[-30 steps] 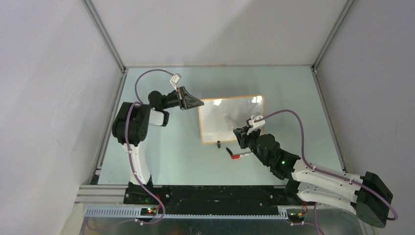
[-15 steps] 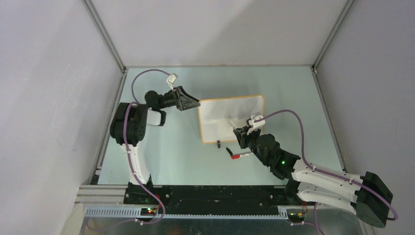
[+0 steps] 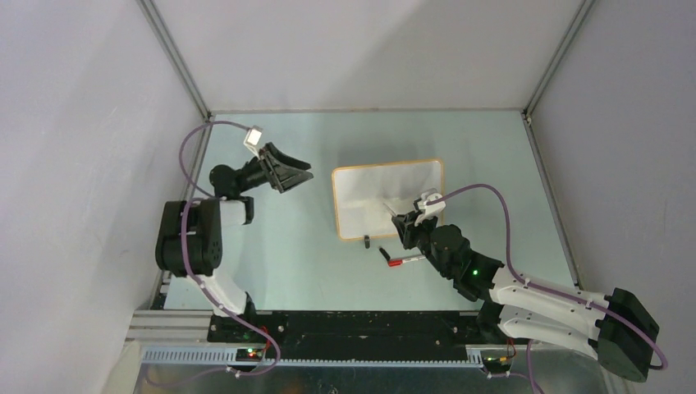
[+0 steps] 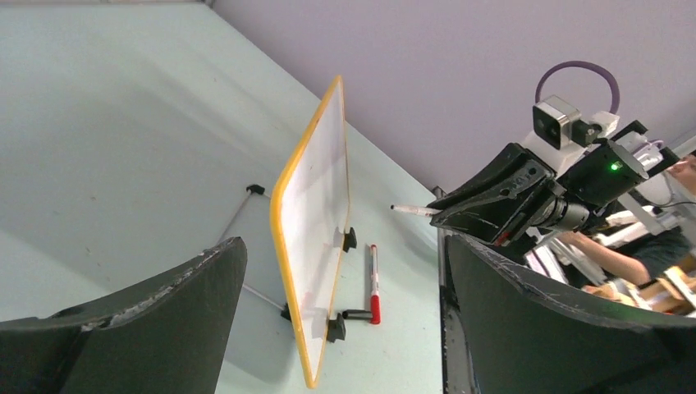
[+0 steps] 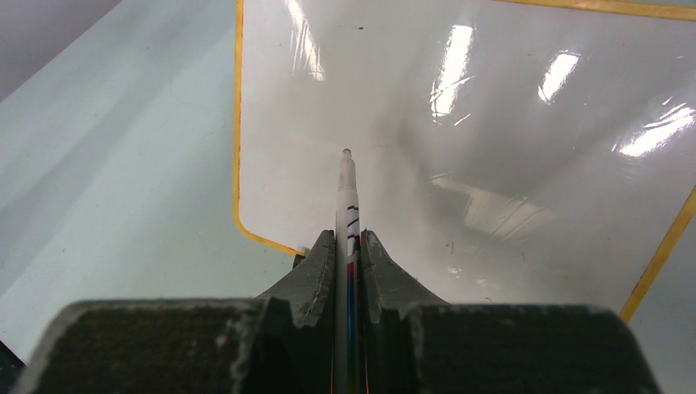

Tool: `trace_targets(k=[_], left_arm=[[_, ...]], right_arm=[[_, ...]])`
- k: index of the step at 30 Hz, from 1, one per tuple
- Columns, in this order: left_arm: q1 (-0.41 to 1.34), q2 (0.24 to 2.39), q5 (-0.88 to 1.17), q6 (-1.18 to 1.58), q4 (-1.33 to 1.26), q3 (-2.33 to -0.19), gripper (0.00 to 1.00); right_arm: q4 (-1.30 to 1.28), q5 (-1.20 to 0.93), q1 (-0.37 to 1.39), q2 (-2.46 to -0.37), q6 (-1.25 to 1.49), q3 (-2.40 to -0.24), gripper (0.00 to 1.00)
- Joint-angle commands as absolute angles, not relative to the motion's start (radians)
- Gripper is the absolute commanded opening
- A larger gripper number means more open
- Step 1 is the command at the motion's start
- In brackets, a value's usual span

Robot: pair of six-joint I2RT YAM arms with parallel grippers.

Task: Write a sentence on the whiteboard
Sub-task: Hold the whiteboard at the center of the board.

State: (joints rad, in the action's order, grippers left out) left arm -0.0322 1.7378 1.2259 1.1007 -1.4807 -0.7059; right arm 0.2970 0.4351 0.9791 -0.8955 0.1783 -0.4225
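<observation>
The whiteboard [image 3: 373, 197] stands tilted on its black clip feet [image 4: 335, 327], orange frame [image 4: 289, 209] around a white face. No sentence is in view on it, only glare [image 5: 460, 57]. My right gripper [image 3: 402, 222] is shut on a white marker [image 5: 348, 185]. The marker's tip [image 4: 396, 208] points at the board's lower part, a short gap away in the left wrist view. My left gripper [image 3: 302, 176] hangs open to the left of the board, apart from it. Nothing is between its dark fingers [image 4: 164, 312].
A second marker with a red end [image 3: 404, 261] lies on the pale green table [image 3: 279, 246] in front of the board, a small black cap [image 4: 357, 314] beside it. Metal rails [image 3: 185, 205] and grey walls close in the table's left, back and right.
My left gripper, shut at the board's upper-left corner a second ago, has opened and drawn back to the left. The right arm, marker and board have not moved.
</observation>
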Motion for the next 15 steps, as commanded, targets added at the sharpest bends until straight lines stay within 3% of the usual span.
trace_targets(k=[1, 15], left_arm=[[-0.054, 1.622, 1.191, 1.050, -1.534, -0.682, 0.99], [-0.042, 1.295, 1.124, 0.977, -1.502, -0.583, 1.00]], right_arm=[[0.314, 0.458, 0.983, -0.880, 0.164, -0.453, 0.00], [0.313, 0.456, 0.984, -0.877, 0.166, -0.453, 0.00]])
